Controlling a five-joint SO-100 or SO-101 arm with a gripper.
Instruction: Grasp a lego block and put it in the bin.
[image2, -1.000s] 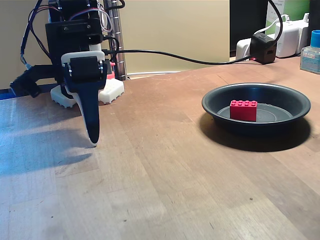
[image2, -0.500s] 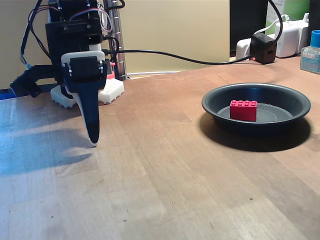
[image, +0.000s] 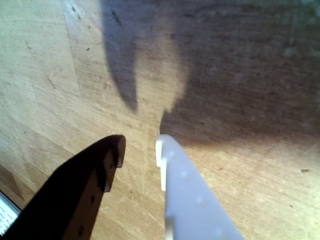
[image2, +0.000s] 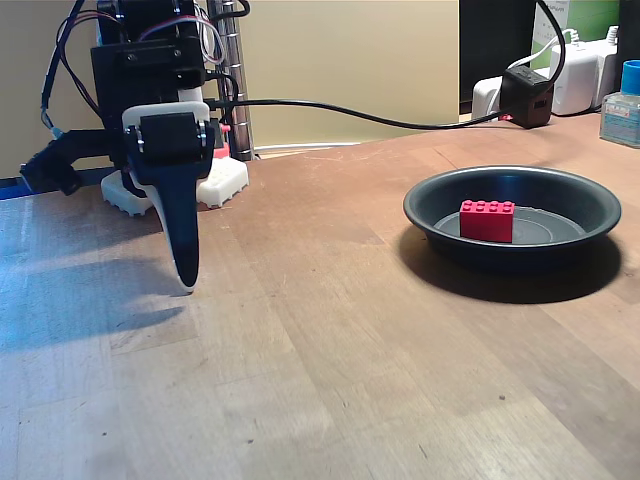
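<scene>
The red lego block (image2: 487, 220) lies inside the bin (image2: 430, 212), a shallow dark round pan at the right of the fixed view. My gripper (image2: 187, 280) hangs far to the left of it, pointing straight down with its tips just above the wooden table. In the wrist view the gripper (image: 140, 147) shows a black finger (image: 95, 180) and a white finger (image: 185, 190) standing a narrow gap apart. Only bare wood shows between them, so it holds nothing.
The white robot base (image2: 220, 180) stands behind the gripper at the back left. A black cable (image2: 380, 120) runs across the back to a power block (image2: 527, 95). A bottle (image2: 622, 100) stands at the far right edge.
</scene>
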